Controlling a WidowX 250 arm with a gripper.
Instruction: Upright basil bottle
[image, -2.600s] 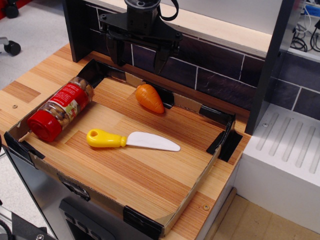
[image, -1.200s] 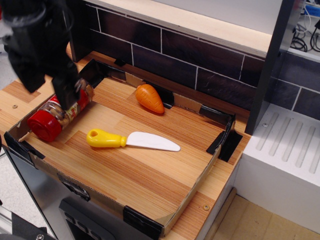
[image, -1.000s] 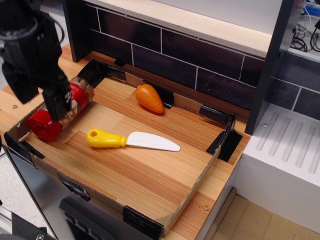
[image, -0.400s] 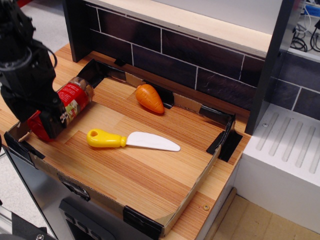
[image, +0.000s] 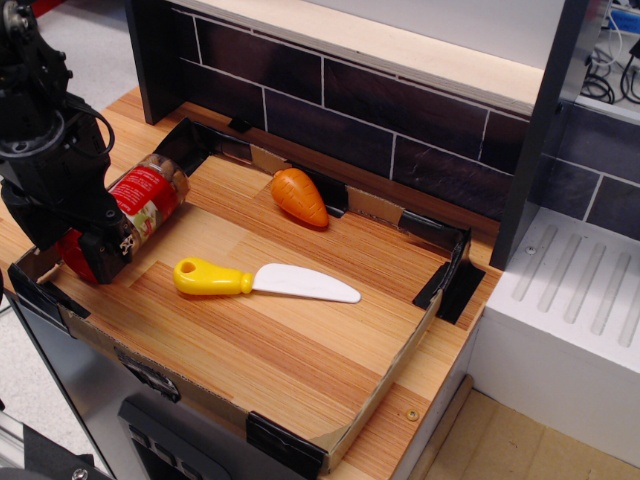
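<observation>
The basil bottle (image: 150, 196) lies on its side at the left end of the wooden tray (image: 300, 340), base toward the back wall, red cap toward the front left corner. My black gripper (image: 80, 255) has come down over the cap end. Its fingers stand on either side of the cap and hide most of it; only a strip of red shows between them. The red label and the brownish contents still show behind the gripper. I cannot tell whether the fingers press on the bottle.
A toy knife (image: 262, 281) with a yellow handle and white blade lies just right of the bottle. An orange toy carrot (image: 299, 196) lies near the tray's back edge. A dark tiled wall (image: 400, 110) rises behind the tray, and a white drainer (image: 570, 300) stands to the right.
My gripper moved from the back wall to the left and came down over the bottle's cap end. The bottle, knife and carrot have stayed in place.
</observation>
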